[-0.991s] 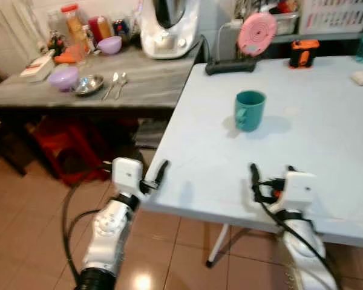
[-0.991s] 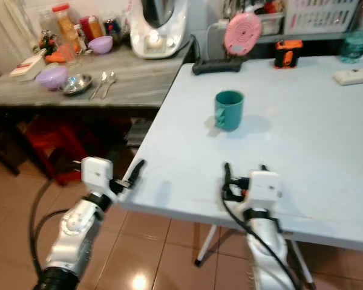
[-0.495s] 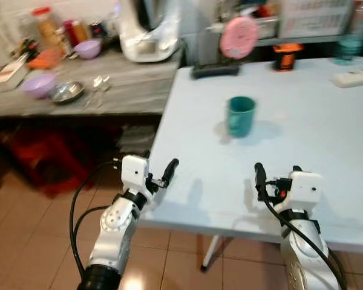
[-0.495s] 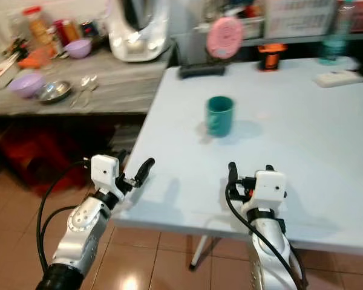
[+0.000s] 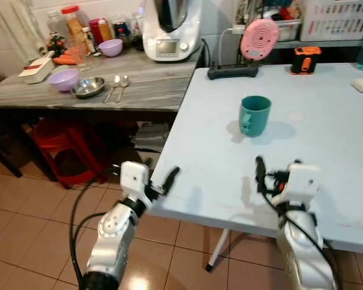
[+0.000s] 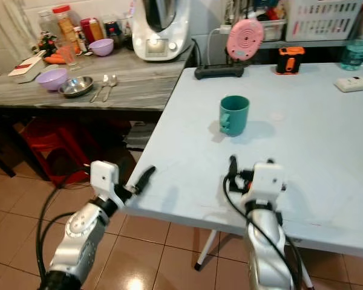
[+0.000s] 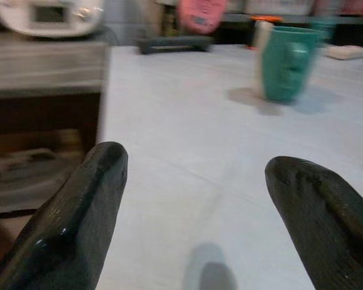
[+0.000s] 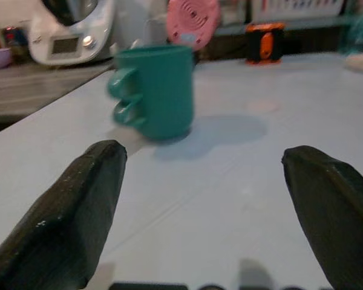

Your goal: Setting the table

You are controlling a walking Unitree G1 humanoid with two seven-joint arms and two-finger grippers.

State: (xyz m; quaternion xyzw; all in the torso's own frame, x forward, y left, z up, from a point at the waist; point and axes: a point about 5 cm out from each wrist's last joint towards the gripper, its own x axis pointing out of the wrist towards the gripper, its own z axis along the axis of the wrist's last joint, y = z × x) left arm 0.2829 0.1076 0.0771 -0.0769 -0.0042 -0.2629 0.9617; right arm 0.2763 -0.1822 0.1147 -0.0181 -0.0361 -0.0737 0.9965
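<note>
A teal mug [image 5: 255, 115] stands upright on the pale blue table [image 5: 327, 103], handle toward the table's left side. My right gripper [image 5: 278, 168] hovers low over the table's front edge, open and empty. It points at the mug [image 8: 157, 90], which is well ahead of its fingertips. My left gripper [image 5: 168, 178] sits at the table's front left corner, also open with nothing in it. From the left wrist view the mug [image 7: 287, 60] is far ahead and off to one side of the black fingers [image 7: 78, 217].
A grey counter [image 5: 145, 84] adjoins the table's left side, carrying two purple bowls [image 5: 65, 78], a steel bowl [image 5: 88, 87], spoons [image 5: 116, 86] and a white kitchen machine [image 5: 169, 27]. A black power strip [image 5: 232, 71] and pink fan [image 5: 259, 37] stand at the table's back. A red stool [image 5: 69, 154] is under the counter.
The whole picture swung left, then back right, so the camera moved. Both grippers stay open near the table's front edge, and the mug has not shifted on the table.
</note>
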